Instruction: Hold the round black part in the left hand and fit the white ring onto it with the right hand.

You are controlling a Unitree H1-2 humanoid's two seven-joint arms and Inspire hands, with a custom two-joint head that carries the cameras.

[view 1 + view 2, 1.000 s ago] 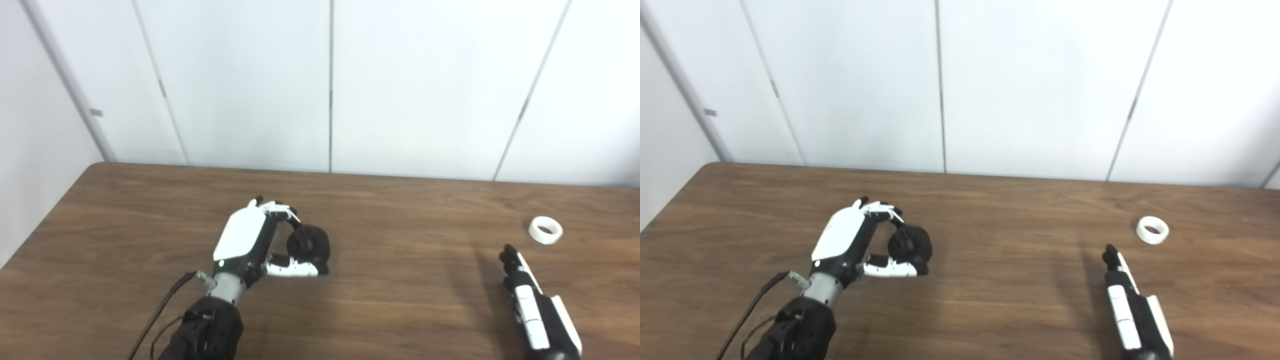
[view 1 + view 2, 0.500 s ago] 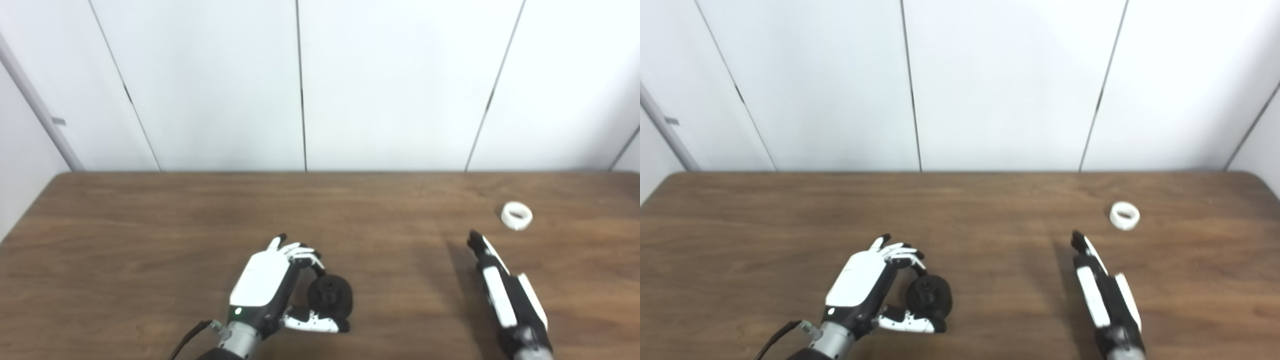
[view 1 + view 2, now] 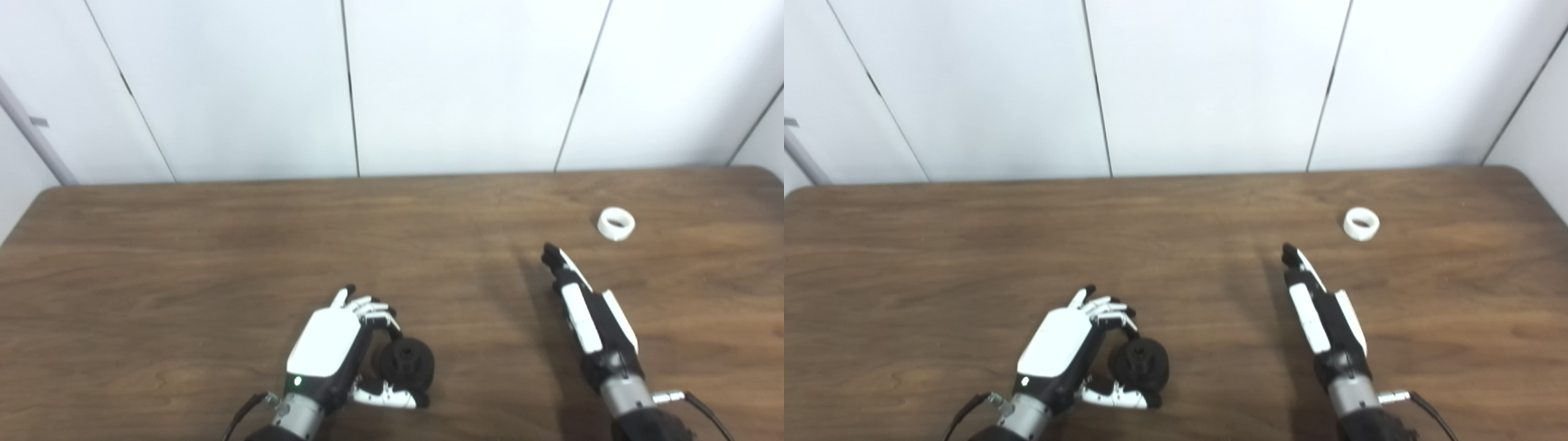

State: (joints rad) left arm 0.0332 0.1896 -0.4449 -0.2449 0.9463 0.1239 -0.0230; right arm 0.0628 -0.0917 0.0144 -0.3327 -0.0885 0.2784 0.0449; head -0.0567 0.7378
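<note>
The round black part [image 3: 406, 362] sits between the curled fingers and thumb of my left hand [image 3: 331, 346], low over the wooden table near its front edge. Whether the part touches the table I cannot tell. The white ring [image 3: 615, 223] lies flat on the table at the far right. My right hand [image 3: 591, 312] is open with its fingers stretched out straight and holds nothing. Its fingertips point toward the ring but stay a clear gap short of it, below and left of it.
The brown wooden table [image 3: 184, 257] runs the full width of the view, with a rounded corner at the far right. White wall panels [image 3: 1213, 86] stand right behind its back edge. A cable [image 3: 698, 404] trails from the right wrist.
The whole picture has shifted, so the camera has moved. My left hand keeps the black part in the same hold. My right hand stays flat and open, and the ring lies where it was.
</note>
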